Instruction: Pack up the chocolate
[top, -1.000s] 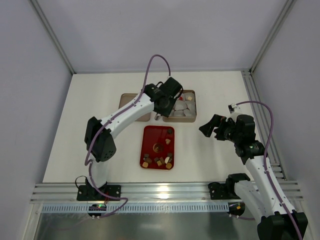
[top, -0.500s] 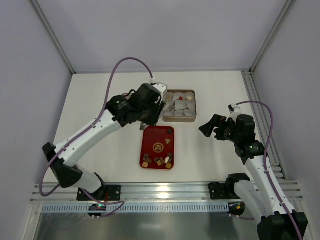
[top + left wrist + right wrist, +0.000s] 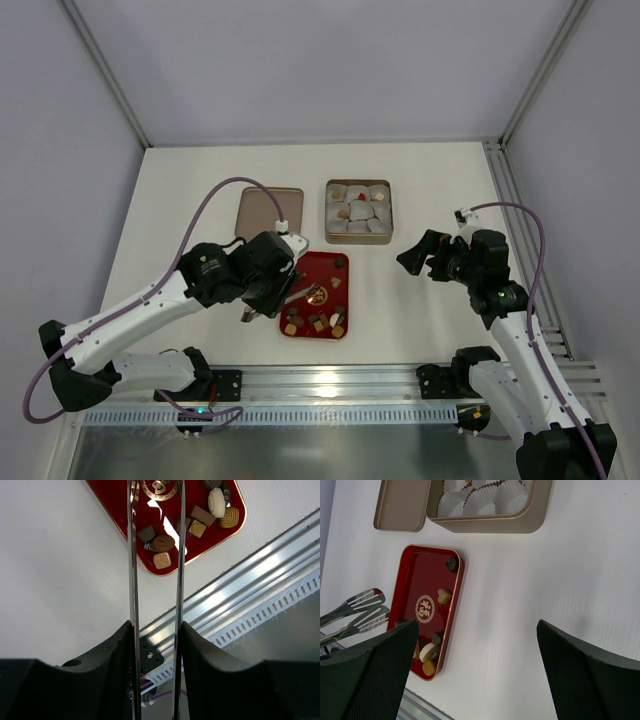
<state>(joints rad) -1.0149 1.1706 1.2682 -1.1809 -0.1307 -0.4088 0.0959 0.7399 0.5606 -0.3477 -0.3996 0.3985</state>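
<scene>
Left wrist view: I see the left gripper [image 3: 156, 627] clamped on the tongs [image 3: 131, 580], its fingers pressing the two blades from outside. The blades stand spread, with nothing pinched between them. They reach out over the red tray [image 3: 114, 500], and their tips run off the top of this view.

The chocolate [image 3: 163, 543] lies loose in the tray. Three brown pieces show in the gap between the blades, and the rest lie to the right of the blades. I cannot tell how high the tongs hang above them. In the top view a few more pieces sit in the paper cups of the box [image 3: 328, 212].

The right gripper [image 3: 477, 627] is wide apart and empty, well off to the right of the tray.

Change since one second ago: the left arm had the tongs at the box; it has since drawn back to the tray's left side. The right arm has not moved.
</scene>
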